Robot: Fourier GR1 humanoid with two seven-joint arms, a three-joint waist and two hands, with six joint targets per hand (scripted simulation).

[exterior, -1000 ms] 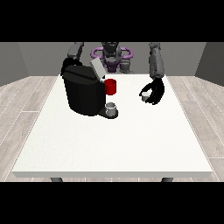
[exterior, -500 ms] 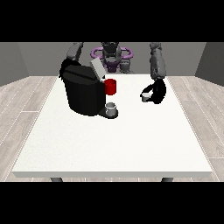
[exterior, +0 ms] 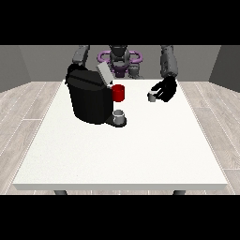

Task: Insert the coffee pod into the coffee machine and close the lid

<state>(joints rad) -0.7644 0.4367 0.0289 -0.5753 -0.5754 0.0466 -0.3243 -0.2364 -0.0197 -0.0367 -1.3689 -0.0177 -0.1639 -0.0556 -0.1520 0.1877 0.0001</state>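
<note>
The near half of the white desk [exterior: 122,159] carries nothing the task needs. Past the middle, towards the far left corner, stands the black coffee machine [exterior: 89,101]. A small grey cup [exterior: 119,116] sits on its base, placed to catch the brew. A red part [exterior: 118,93] shows at the machine's front, and above it the lid [exterior: 104,74] tilts upward, open, which leaves the pod slot free for loading. Well apart, towards the far right edge, the robot hand at the view's right [exterior: 165,89] hovers just above the desk. Its fingers curl round the small grey coffee pod [exterior: 152,96], pinching it, likely ready to carry it across to the machine. The other robot hand is hidden behind the machine.
</note>
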